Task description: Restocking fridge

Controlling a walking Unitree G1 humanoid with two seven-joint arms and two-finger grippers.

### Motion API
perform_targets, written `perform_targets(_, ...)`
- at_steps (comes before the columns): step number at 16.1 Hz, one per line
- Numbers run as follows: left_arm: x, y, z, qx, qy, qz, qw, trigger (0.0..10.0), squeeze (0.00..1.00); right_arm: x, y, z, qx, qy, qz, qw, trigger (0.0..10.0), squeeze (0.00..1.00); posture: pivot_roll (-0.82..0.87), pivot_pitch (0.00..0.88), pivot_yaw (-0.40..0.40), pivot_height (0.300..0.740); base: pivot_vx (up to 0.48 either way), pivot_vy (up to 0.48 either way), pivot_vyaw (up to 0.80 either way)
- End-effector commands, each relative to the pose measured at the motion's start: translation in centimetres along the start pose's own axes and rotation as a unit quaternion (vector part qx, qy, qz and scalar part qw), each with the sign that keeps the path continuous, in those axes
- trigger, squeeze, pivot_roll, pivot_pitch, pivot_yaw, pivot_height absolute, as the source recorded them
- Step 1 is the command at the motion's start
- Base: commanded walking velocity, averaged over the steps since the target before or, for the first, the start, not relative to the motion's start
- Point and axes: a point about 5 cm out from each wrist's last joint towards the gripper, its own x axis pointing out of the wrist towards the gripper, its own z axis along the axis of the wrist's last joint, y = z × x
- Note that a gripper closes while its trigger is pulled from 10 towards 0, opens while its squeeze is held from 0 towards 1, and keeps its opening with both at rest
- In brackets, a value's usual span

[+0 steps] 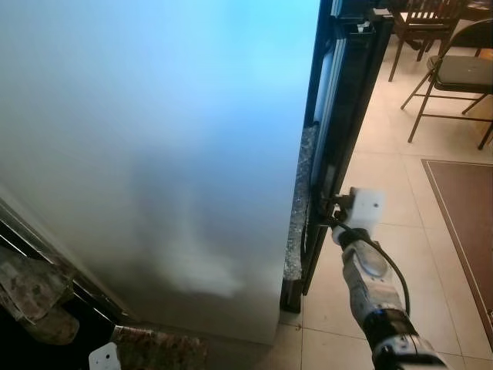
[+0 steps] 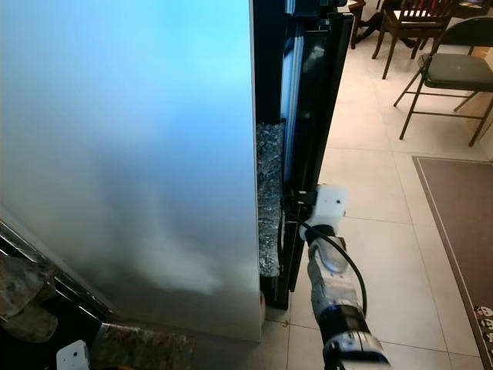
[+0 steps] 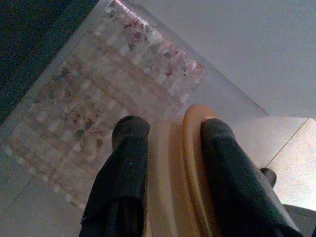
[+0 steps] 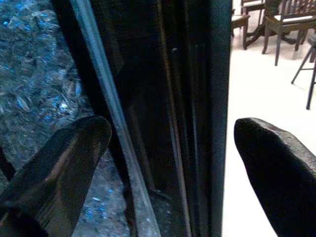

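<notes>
A broad pale door panel (image 1: 154, 139) shades from blue-white at the far end to grey near. Right of it stands a glossy black door edge (image 2: 308, 100). The floor of cream tiles (image 1: 377, 169) carries a brown rug (image 1: 466, 208) at right. A floral-patterned mat mixes pink, red and grey.

Pale square floor tiles (image 1: 385, 177) run off toward one o'clock. At about two o'clock a folding metal chair (image 1: 454, 77) with a dark padded seat stands on them, and just behind it a wooden chair (image 1: 420, 23) with a slatted back. At three o'clock a brown rug (image 1: 466, 223) with a darker border lies flat on the tiles. Down at seven o'clock lies a floral-patterned mat, its edge near the foot of the tall pale panel.
</notes>
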Motion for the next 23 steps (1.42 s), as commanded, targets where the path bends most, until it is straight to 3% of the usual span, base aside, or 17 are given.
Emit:
perform_targets(1,-0.1,0.4,-0.3,-0.005,0.006,0.005,1.0,10.0,0.0,0.4,0.7,0.1,-0.004,0.005,0.013,1.0,10.0,0.0,-0.16,0.0,0.086,0.74,0.0,0.0,0.0)
perform_targets(8,0.1,-0.6,-0.2,-0.005,0.004,-0.005,1.0,10.0,0.0,1.6,0.3,1.5,-0.01,-0.009,-0.015,1.0,10.0,0.0,-0.15,0.0,0.078,0.74,0.0,0.0,0.0)
perform_targets(14,0.3,-2.6,0.5,-0.006,-0.007,-0.019,1.0,10.0,0.0,2.0,-0.6,2.3,-0.008,-0.023,-0.038,0.999,10.0,0.0,-0.15,0.0,0.074,0.74,0.0,0.0,0.0)
perform_targets(16,0.4,-3.4,0.6,-0.003,-0.007,-0.024,1.0,10.0,0.0,1.6,-1.7,2.1,-0.038,-0.022,-0.072,0.996,10.0,0.0,-0.15,0.0,0.073,0.74,0.0,0.0,0.0)
perform_targets(18,0.4,-3.3,0.7,-0.004,-0.008,-0.022,1.0,10.0,0.0,0.7,-3.7,1.2,-0.036,-0.007,-0.133,0.99,10.0,0.0,-0.15,0.0,0.073,0.74,0.0,0.0,0.0)
perform_targets(23,0.5,-3.9,1.2,0.0,-0.01,-0.023,1.0,10.0,0.0,-1.4,-6.4,-0.8,-0.058,0.03,-0.186,0.98,10.0,0.0,-0.15,0.0,0.073,0.74,0.0,0.0,0.0)
